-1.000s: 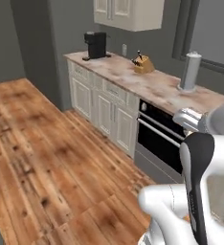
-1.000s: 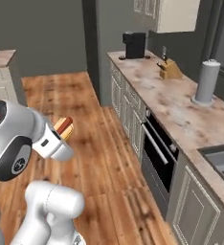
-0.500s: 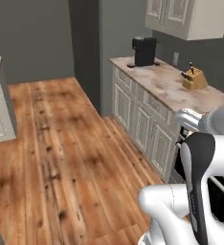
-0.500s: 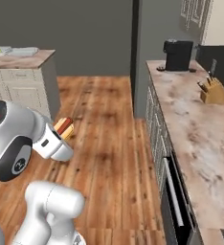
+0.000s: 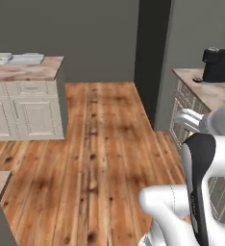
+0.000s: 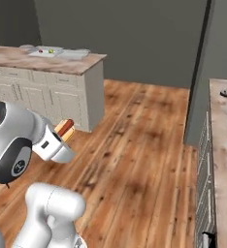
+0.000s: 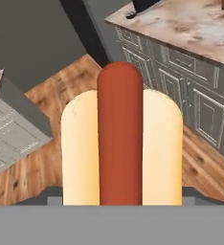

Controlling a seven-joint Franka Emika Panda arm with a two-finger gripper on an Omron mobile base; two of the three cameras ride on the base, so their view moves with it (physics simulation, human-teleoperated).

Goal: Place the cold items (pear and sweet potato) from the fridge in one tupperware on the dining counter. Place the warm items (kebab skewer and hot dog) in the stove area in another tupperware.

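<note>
Hot dog [image 7: 121, 139] pinched lengthwise between jaws of gripper [image 6: 62, 133], carried clear above wooden floor [image 5: 100, 144] — presumably for transport to tupperware [image 6: 74, 54] on dining worktop [image 6: 47, 65], well apart — second tupperware [image 6: 45, 51] beside it.

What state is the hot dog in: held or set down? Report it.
Held. The hot dog sits close in front of the hand camera, and in the right base view it sticks out of the gripper above the wood floor, not resting on any counter.
</note>
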